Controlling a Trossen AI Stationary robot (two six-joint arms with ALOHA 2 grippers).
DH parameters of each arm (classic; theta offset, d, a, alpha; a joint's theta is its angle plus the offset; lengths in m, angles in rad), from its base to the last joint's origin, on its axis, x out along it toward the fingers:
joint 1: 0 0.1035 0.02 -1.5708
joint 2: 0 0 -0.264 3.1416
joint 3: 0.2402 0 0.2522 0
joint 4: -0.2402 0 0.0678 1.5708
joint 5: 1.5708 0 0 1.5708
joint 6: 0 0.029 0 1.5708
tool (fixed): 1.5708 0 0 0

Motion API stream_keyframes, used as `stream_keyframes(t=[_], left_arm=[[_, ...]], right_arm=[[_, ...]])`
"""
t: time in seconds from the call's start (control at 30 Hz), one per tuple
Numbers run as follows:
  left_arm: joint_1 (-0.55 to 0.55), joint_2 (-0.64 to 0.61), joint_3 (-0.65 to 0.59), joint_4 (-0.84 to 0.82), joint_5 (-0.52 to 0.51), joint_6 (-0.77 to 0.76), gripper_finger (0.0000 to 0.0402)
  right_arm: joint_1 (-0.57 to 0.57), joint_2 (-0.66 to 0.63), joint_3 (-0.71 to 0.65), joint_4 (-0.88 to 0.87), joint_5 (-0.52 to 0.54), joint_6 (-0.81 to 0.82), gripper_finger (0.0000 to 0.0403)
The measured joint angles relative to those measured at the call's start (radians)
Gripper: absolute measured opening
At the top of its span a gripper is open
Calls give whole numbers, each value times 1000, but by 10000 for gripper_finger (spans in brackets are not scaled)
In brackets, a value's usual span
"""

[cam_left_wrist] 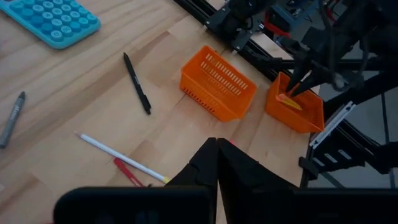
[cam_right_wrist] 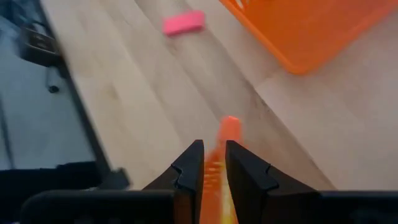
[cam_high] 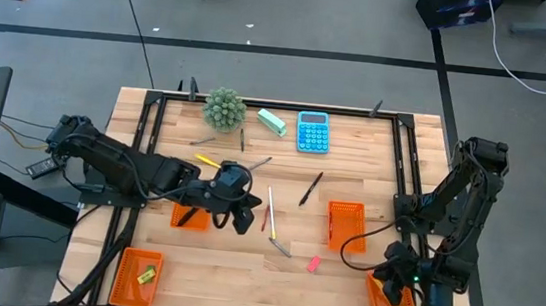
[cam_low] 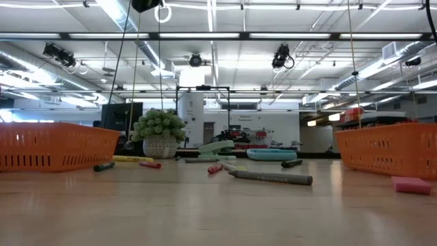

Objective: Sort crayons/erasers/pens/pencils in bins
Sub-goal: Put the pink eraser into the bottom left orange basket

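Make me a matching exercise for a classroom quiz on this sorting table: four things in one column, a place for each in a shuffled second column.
1. calculator
2. pink eraser
3. yellow-green eraser
4. potted plant

A. inside the orange bin at the near left
B. far edge, left of the mint-green block
C. bare table, near side, below the middle bin
D. far edge, right of the mint-green block

Pairs: 1-D, 2-C, 3-A, 4-B

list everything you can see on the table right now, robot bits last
bins: four, orange, two mid-table, two at the front corners
yellow-green eraser: one, in the front-left bin
pink eraser: one, on bare table
black pen: one, mid-table
pale pencil: one, centre
calculator: one, blue, far side
plant: one, green, far side
mint block: one, between them
left gripper: shut, centre
right gripper: part open over orange pencil, front-right bin
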Motion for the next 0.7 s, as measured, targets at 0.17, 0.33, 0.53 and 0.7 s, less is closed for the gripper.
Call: stream_keyframes(t=[0.17,0.33,0.53,0.7], left_arm=[[-4,0,0,1,0,0,18],[5,0,0,6,0,1,23],[11,0,0,34,-1,34,12],[11,0,0,35,-1,67,16]], right_arm=[[-10,0,63,4,170,-107,72],[-86,0,151,33,213,-534,72],[-269,0,253,74,90,-1074,72],[-455,0,282,96,-101,-1347,85]])
